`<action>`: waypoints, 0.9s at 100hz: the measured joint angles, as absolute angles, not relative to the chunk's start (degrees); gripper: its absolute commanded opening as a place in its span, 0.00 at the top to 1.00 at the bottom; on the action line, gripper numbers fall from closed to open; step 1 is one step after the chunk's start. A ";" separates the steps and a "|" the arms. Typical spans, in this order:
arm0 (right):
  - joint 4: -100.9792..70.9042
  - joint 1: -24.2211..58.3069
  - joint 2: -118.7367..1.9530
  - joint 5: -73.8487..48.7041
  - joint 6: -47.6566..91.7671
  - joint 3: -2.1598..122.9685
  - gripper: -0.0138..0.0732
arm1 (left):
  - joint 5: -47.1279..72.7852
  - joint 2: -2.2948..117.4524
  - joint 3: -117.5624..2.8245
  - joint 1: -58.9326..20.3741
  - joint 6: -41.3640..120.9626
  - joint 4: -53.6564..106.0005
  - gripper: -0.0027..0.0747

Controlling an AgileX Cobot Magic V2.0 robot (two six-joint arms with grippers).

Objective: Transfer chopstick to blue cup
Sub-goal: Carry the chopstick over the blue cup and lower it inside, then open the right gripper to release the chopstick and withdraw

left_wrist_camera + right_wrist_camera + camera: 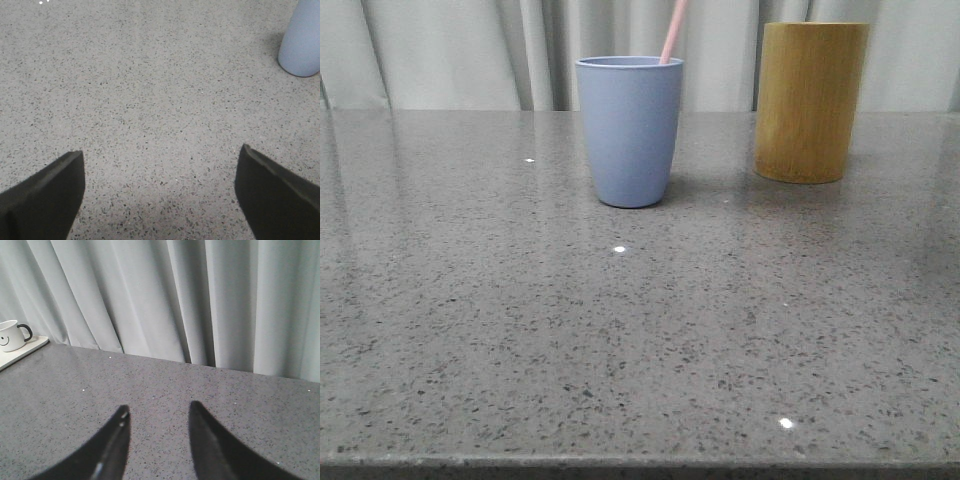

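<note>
The left gripper (160,195) is standing wide open in the left wrist view, its 2 dark fingers (42,200) sitting in the lower corners of the frame with nothing but bare speckled grey table (150,100) lying between them; it is gripping nothing; the blue cup (301,45) is showing at the upper right edge of that frame, well apart from the fingers. The right gripper (157,440) is also standing open and empty in the right wrist view, its 2 black curved fingers (112,450) rising from the bottom of the frame with a moderate gap between them, over the same grey surface; pale curtains (175,295) are hanging across the upper half, and a white mug (11,335) with a smiling face is sitting on a pale tray (25,351) at the left edge. In the front view the blue cup (629,130) is standing upright at centre top; the chopstick (673,30) is resting inside it, leaning to the right and running out of the top of the frame; a yellow-brown wooden cup (810,100) is standing upright at the upper right, apart from the blue cup.
</note>
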State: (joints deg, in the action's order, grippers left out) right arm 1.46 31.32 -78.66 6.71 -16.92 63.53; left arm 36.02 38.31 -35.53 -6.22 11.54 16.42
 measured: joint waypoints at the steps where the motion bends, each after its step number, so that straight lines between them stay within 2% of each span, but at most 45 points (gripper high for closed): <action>1: 1.46 31.32 -78.66 6.71 -16.92 63.53 0.27 | 36.02 38.31 -35.53 -6.22 11.54 16.42 0.20; 31: 1.50 29.79 -77.36 6.72 -17.04 63.53 0.26 | 36.02 38.31 -35.53 -6.22 11.54 16.42 0.20; 53: 1.75 22.44 -68.72 3.16 -16.08 63.53 0.26 | 36.02 38.31 -35.53 -6.22 11.54 16.42 0.20; 71: 5.98 17.23 -60.22 -5.66 -15.20 62.67 0.26 | 36.02 38.31 -35.53 -6.22 11.54 16.42 0.20; 90: 11.55 16.07 -50.61 -20.63 -14.97 58.79 0.26 | 36.02 38.31 -35.53 -6.22 11.54 16.42 0.20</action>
State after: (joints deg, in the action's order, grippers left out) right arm 11.55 16.07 -50.61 -20.63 -14.97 58.79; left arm 36.02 38.31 -35.53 -6.22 11.54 16.42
